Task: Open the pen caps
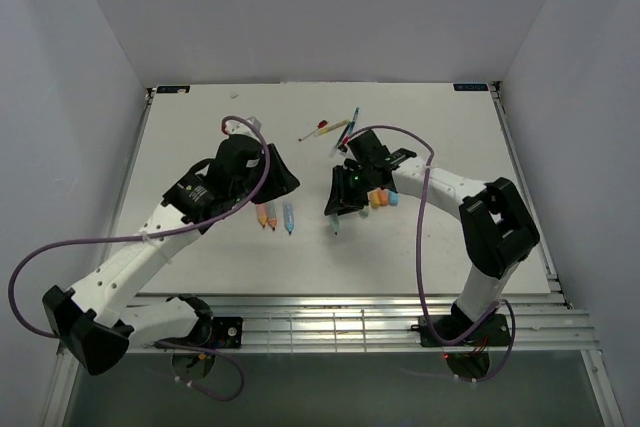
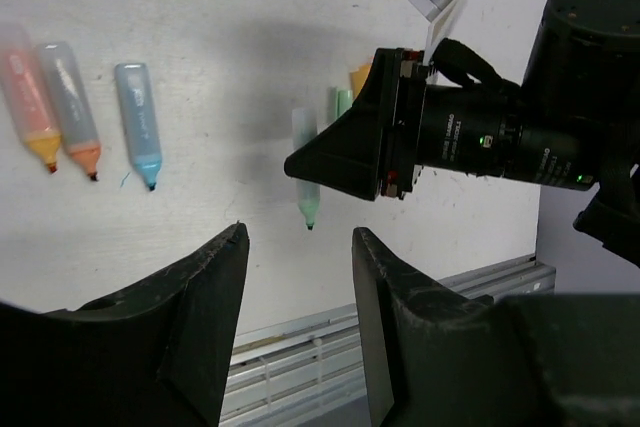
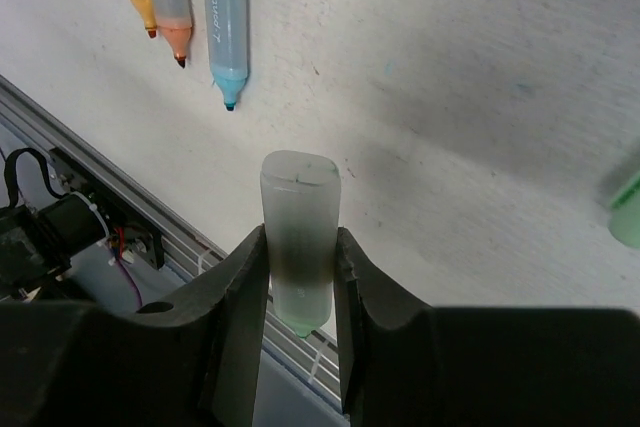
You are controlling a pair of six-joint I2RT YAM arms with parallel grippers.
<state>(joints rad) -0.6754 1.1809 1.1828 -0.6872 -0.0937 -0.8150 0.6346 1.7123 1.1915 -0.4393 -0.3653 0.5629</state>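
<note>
My right gripper point(image 1: 337, 211) point(image 3: 300, 247) is shut on the uncapped pale green pen barrel point(image 3: 298, 209) point(image 2: 305, 162), tip pointing at the near edge, low over the table. The pale green cap point(image 3: 627, 212) point(image 2: 343, 102) lies beside it. An orange cap point(image 1: 378, 199) point(image 2: 358, 75) and a blue cap point(image 1: 393, 198) lie just right of the gripper. Three uncapped thick pens lie in a row: orange-red point(image 2: 28, 97), orange point(image 2: 72, 107) and blue point(image 2: 138, 125) point(image 1: 289, 217). My left gripper point(image 1: 282, 181) point(image 2: 298, 239) is open and empty, above the table just behind these.
Several thin stick pens point(image 1: 332, 127) lie at the back middle of the white table point(image 1: 450, 137), one with a red end. A slatted metal rail point(image 1: 330, 322) runs along the near edge. White walls close in the sides and back.
</note>
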